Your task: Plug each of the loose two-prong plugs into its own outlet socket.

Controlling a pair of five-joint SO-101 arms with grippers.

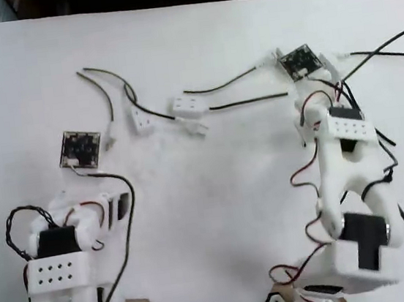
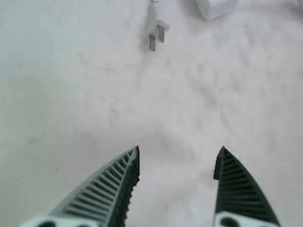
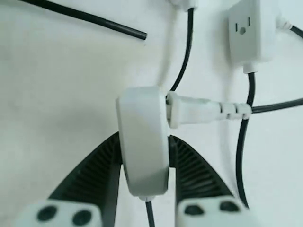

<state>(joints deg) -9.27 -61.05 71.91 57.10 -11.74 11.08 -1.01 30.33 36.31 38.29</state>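
Right wrist view: right fingers [image 3: 94,175] clamp socket [image 3: 142,142] holding seated plug [image 3: 189,111]; left fingers [image 2: 113,184] spread, empty, loose plug [image 2: 155,28] ahead.

Pushed into the side of a rounded white socket [image 3: 142,161], mid-frame in the right wrist view and gripped by the right end effector [image 3: 144,138]: a white plug [image 3: 189,109]. Upper right there, a white block socket [image 3: 248,30], slots showing. Top centre of the left wrist view, flat on the bench [image 2: 71,94]: a loose white two-prong plug [image 2: 155,30].
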